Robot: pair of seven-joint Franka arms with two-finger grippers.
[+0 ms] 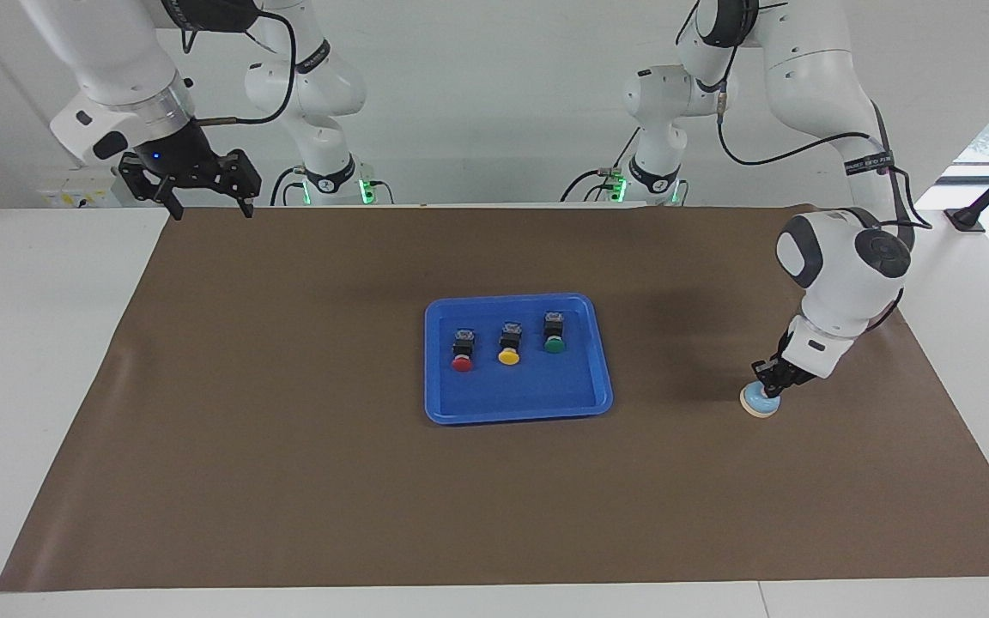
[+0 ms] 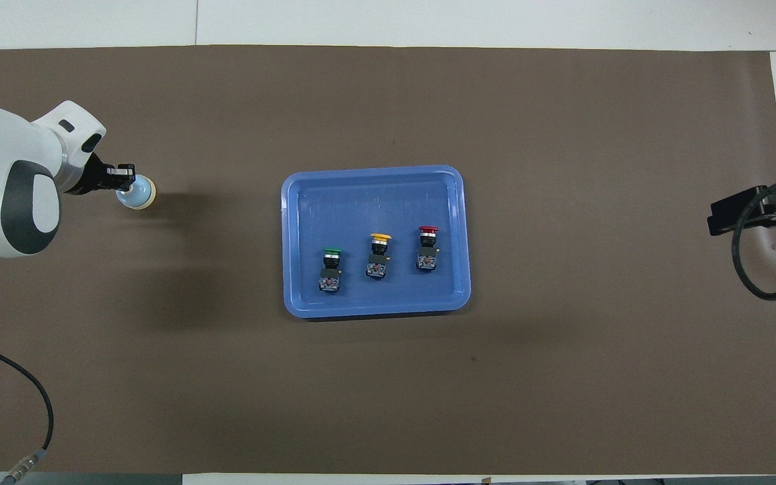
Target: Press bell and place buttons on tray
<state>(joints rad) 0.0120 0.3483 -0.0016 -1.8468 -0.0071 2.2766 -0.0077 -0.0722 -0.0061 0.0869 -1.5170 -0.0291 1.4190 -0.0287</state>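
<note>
The light-blue bell [image 1: 755, 403] [image 2: 140, 199] sits on the brown mat toward the left arm's end of the table. My left gripper [image 1: 767, 386] [image 2: 125, 180] is shut, its fingertips down on the bell's top and hiding the knob. The blue tray [image 1: 518, 410] [image 2: 374, 307] lies mid-table. In it stand three buttons in a row: red [image 1: 462, 354] [image 2: 428, 248], yellow [image 1: 509, 347] [image 2: 378, 256] and green [image 1: 554, 336] [image 2: 331, 269]. My right gripper [image 1: 203, 202] [image 2: 752, 214] hangs open and holds nothing, raised over the mat's edge at the right arm's end.
A brown mat [image 1: 288, 481] covers most of the white table. A black cable [image 2: 17, 384] loops over the mat's corner by the left arm. Another cable [image 2: 758, 283] loops above the right gripper.
</note>
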